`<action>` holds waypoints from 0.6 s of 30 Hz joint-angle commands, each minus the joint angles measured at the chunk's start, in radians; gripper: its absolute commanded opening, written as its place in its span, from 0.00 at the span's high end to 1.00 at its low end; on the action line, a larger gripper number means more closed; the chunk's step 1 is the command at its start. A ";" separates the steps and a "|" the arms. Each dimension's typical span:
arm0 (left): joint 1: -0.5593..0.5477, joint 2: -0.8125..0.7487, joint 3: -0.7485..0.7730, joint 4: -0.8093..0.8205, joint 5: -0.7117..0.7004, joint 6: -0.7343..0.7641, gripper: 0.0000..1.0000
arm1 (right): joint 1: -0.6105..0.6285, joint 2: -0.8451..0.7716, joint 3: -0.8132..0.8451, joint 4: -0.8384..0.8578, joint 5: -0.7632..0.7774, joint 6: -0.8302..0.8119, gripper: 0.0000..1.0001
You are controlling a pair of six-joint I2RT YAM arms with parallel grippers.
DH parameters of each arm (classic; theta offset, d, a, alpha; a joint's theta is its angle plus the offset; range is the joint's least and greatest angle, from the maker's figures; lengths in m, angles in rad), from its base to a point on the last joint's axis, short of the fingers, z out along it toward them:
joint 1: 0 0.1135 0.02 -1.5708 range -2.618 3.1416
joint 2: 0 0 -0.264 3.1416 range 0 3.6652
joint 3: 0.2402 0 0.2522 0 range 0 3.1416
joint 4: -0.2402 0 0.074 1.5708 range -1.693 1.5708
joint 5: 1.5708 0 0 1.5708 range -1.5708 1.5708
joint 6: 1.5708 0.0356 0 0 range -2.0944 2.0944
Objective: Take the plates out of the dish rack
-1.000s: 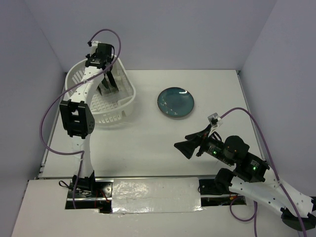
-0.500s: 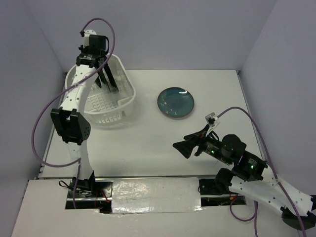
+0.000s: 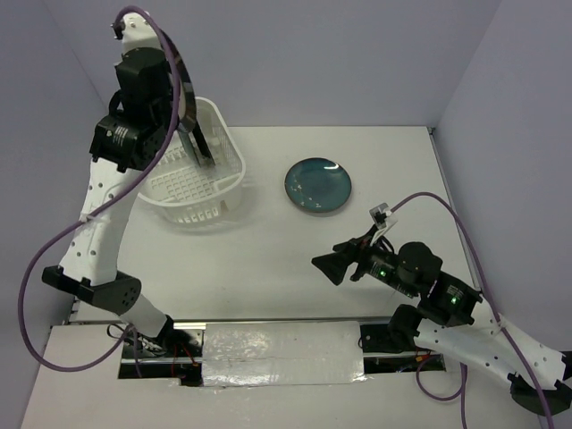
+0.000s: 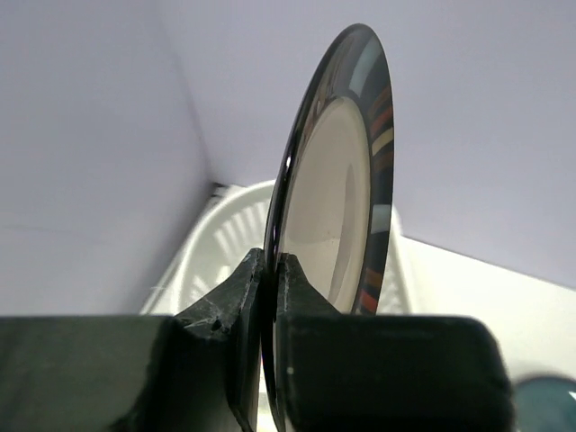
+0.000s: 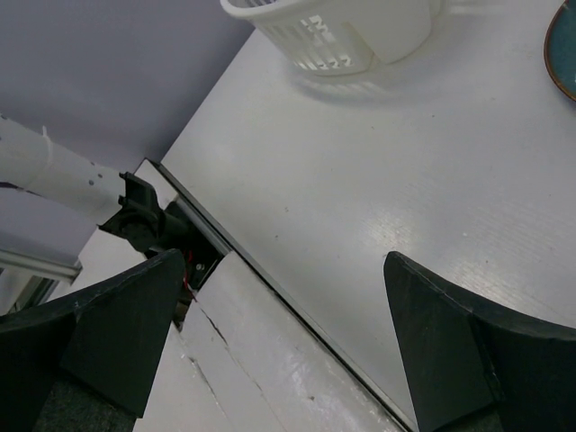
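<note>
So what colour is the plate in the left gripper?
The plate has a beige centre and wide glossy dark rim, clearest in the left wrist view.

left arm (image 3: 100, 201) stretched up tall – the left gripper (image 4: 268, 274) pinches the lower rim of a plate (image 4: 333, 189), which stands on edge. right arm (image 3: 447, 304) folded low, right gripper (image 5: 281, 265) spread wide – holding nothing, pointing leftward.

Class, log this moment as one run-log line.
left gripper: shut on beige plate, held above dish rack | right gripper: open, empty, over table | teal plate: flat on table
</note>
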 commanded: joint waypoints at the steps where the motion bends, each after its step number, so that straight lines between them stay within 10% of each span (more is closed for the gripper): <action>1: -0.083 -0.037 0.002 0.124 0.051 0.002 1.00 | 0.007 -0.022 0.015 0.026 0.030 -0.018 0.01; 18: -0.290 -0.401 -0.955 0.585 0.780 -0.277 1.00 | 0.007 -0.137 0.028 -0.034 0.171 0.011 0.01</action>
